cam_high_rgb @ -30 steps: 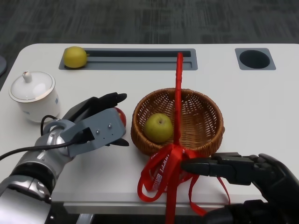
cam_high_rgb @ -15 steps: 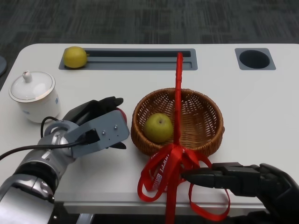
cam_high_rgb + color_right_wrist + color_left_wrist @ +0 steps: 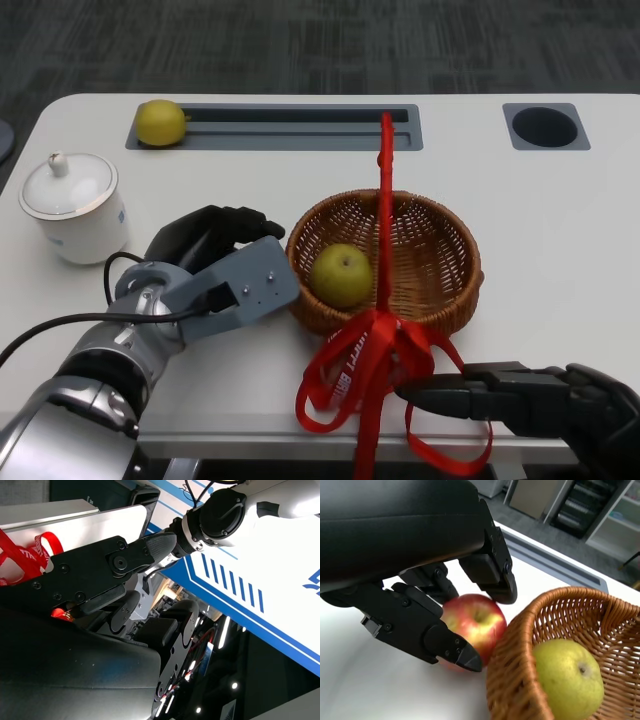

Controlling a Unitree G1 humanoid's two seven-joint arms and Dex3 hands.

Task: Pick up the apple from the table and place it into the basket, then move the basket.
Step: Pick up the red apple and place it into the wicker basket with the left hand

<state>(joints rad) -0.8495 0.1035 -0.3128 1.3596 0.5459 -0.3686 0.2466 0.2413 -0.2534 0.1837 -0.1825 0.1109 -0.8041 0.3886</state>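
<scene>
Pickup step in hand. Left hand (image 3: 435,605) fingers (image 3: 447,647) close around the red apple (image 3: 472,622) on the desk, beside the basket (image 3: 520,650). Next: lift clear of rim. Right hand (image 3: 530,400) extended, holding nothing visible.

This looks like an office or a demo room – the white table (image 3: 560,230) has rounded corners, a long grey cable slot (image 3: 300,127) and a round cable hole (image 3: 546,126), typical for office desks. The floor (image 3: 300,45) is dark grey carpet. In the left wrist view, shelves (image 3: 615,510) stand in the background – prob. storage.
</scene>
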